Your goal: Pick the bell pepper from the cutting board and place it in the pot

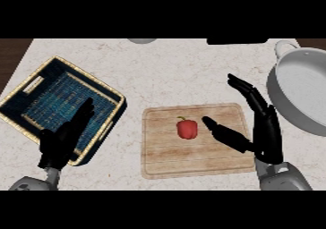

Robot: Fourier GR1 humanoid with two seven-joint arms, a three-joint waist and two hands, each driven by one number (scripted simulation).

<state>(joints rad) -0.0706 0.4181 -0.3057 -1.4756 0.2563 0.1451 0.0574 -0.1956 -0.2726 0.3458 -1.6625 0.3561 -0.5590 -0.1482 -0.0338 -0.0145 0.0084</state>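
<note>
A small red bell pepper (pixel 186 129) with a green stem lies near the middle of the wooden cutting board (pixel 165 156). My right hand (pixel 266 134) is over the board's right edge, fingers bent and thumb stretched toward the pepper, a short gap away from it. The hand is open and holds nothing. The grey pot (pixel 304 89) stands at the right edge of the counter, beyond the right hand. My left hand (pixel 60 143) rests open at the lower left, over the basket's near corner.
A dark blue basket (pixel 33 85) with a tan rim sits at the left of the speckled counter. A grey object (pixel 142 40) and a dark one (pixel 237 41) show at the far edge.
</note>
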